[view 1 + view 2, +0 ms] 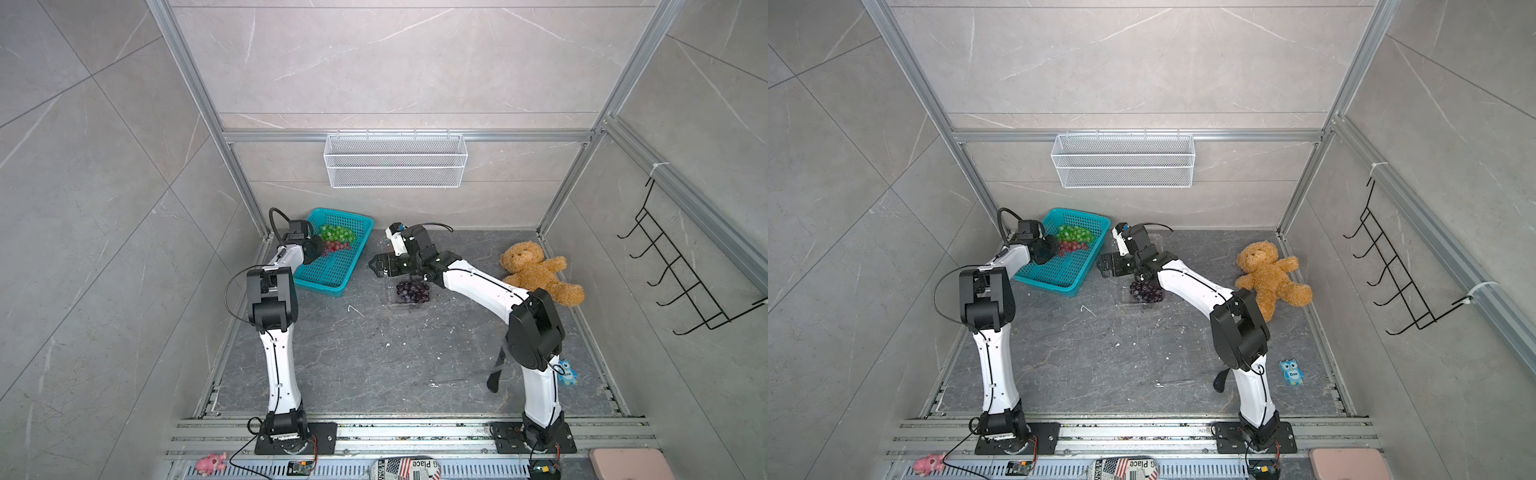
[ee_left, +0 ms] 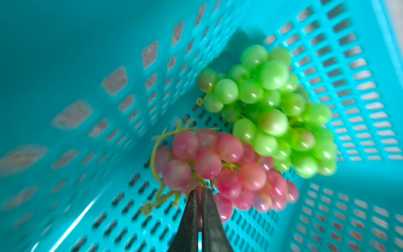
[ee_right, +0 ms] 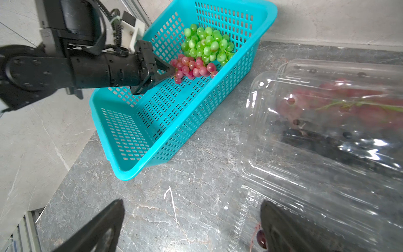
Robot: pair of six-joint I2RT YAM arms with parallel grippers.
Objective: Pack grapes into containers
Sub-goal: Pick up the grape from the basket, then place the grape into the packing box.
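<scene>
A bunch of red grapes lies in the teal basket beside a bunch of green grapes. My left gripper is shut on the near end of the red bunch, with a stem pinched between its tips. In both top views it reaches into the basket from the left. Dark purple grapes sit in a clear container on the floor. My right gripper hovers open just left of it, holding nothing. A clear container fills the right part of the right wrist view, with blurred red grapes showing through it.
A brown teddy bear lies at the right of the dark stone floor. A white wire basket hangs on the back wall, and a black hook rack on the right wall. A small blue owl toy lies near the right arm's base.
</scene>
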